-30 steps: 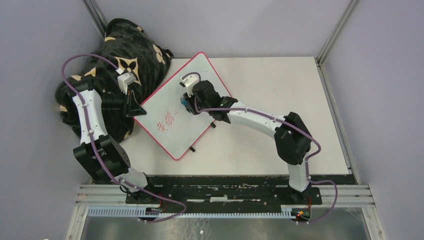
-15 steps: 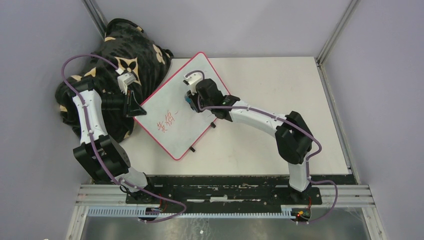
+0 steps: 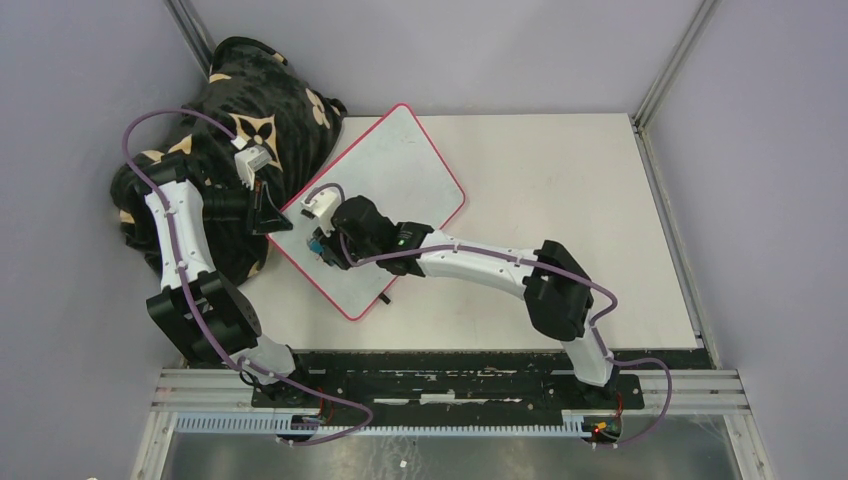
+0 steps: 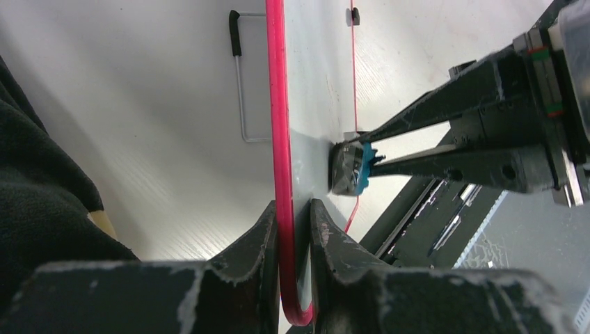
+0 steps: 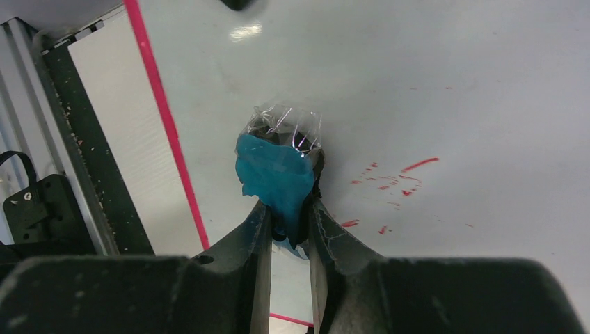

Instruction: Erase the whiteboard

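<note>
Right gripper [image 3: 320,244] reaches left — eraser [image 5: 275,177] pressing whiteboard [image 3: 400,160].

- A pale off-white counter [image 3: 560,200] fills the middle
- Plain lilac-grey walls [image 3: 480,50] close it in at the back and on both sides
- A bare metal post [image 3: 675,62] rises at each far corner
- A black cloth [image 3: 270,90] with cream flower shapes lies heaped at the far left
- A black plate [image 3: 450,362] and silver rails [image 3: 700,390] run along the near edge
- Light is soft and even

Left fingers [image 4: 259,243] and right fingers [image 5: 254,236] clamped; right arm [image 3: 470,265] outstretched.
</note>
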Robot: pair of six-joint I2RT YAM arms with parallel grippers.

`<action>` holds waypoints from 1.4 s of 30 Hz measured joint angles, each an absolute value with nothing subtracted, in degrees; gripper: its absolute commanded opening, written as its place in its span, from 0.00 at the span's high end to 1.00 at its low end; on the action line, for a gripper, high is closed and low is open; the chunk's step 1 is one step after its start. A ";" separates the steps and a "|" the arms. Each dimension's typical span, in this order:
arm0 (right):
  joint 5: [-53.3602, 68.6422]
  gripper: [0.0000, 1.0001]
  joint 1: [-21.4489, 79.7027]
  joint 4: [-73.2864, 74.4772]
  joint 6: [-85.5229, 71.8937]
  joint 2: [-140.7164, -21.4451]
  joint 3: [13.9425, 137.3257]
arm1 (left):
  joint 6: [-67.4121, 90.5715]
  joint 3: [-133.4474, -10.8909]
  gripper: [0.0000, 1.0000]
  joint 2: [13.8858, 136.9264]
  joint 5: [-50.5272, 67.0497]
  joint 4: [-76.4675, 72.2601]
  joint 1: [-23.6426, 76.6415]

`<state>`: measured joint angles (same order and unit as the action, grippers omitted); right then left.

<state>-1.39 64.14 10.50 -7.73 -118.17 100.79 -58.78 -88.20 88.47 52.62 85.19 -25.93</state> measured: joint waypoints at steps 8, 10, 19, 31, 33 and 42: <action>-0.47 0.99 64.60 12.97 -7.60 -119.85 103.90 | -58.78 -87.94 0.97 88.44 52.64 84.68 -26.04; -0.67 0.99 64.25 12.99 -7.53 -119.85 103.90 | -58.78 -87.90 0.97 88.38 52.64 84.64 -26.04; -0.01 0.99 58.57 9.93 -7.66 -116.07 97.27 | -58.78 -87.55 0.97 88.23 53.06 83.92 -25.96; 0.21 0.99 49.63 9.69 -8.62 -114.80 96.55 | -58.78 -87.22 0.97 88.23 53.95 83.70 -25.74; 0.01 0.99 49.93 9.56 -8.73 -114.80 96.49 | -58.78 -87.18 0.97 88.23 53.95 83.68 -25.76; -4.27 0.99 56.60 11.14 -8.12 -116.07 100.01 | -58.78 -87.02 0.97 87.79 53.12 84.18 -26.15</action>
